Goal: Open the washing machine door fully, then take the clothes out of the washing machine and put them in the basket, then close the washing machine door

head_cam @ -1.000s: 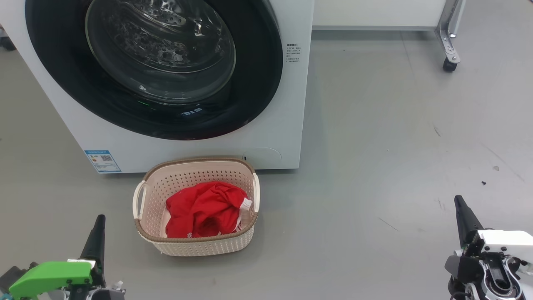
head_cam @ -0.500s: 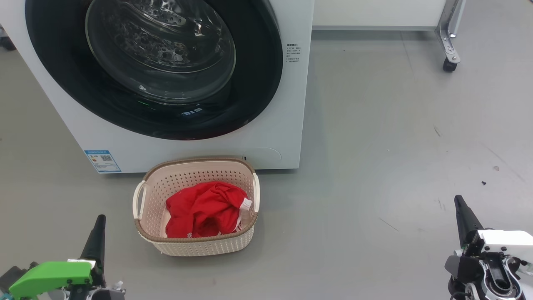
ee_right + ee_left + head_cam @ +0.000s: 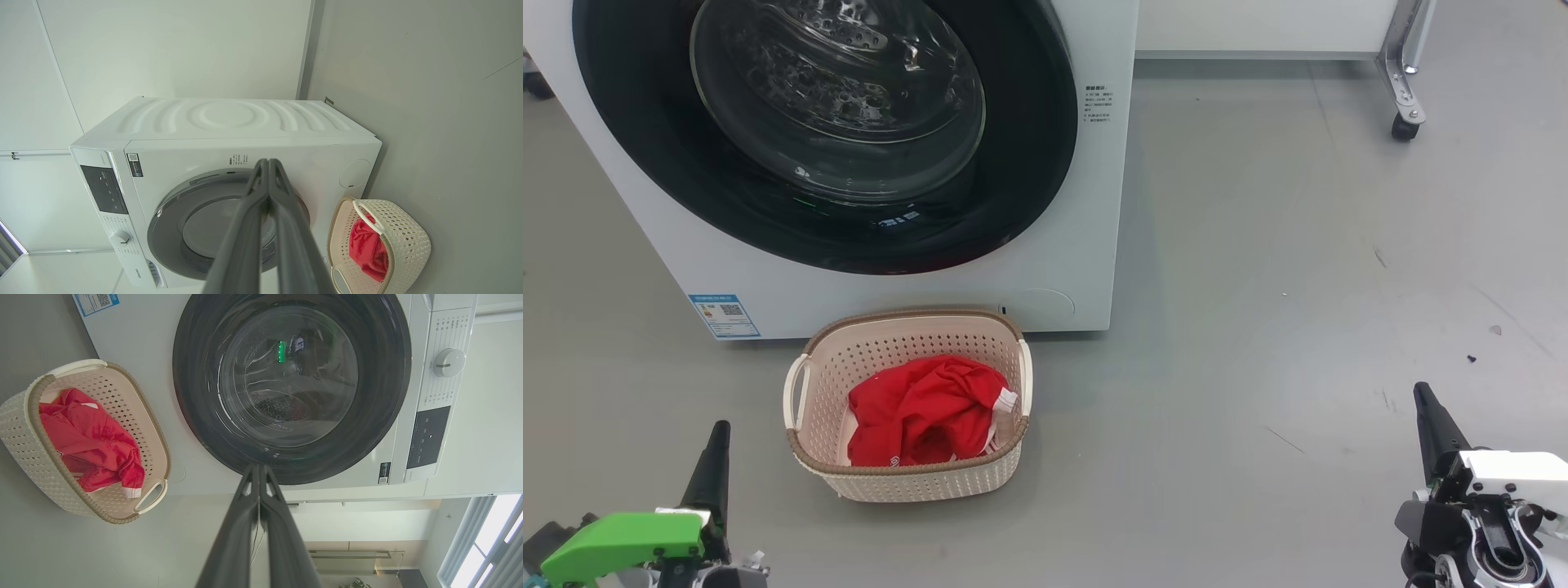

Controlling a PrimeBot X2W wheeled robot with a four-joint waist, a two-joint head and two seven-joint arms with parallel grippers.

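While parked low, empty and pressed together at the fingertips, pictured well short of the washing machine [image 3: 1078,269]: left hand [image 3: 719,433] and right hand [image 3: 1426,404]. Ahead of both, nearer the left: washing machine door [image 3: 833,122], apparently closed flush against the white front, no fabric made out behind the glass. Just ahead and to the right of the left hand: basket [image 3: 915,313] on the floor before the machine, red clothes [image 3: 923,412] heaped inside. Judged all but done. Best finished by confirming the latch. If in doubt, press closed fingertips squarely on the black rim, never on the bulging glass. Otherwise hold both hands back, clear of the basket handles.
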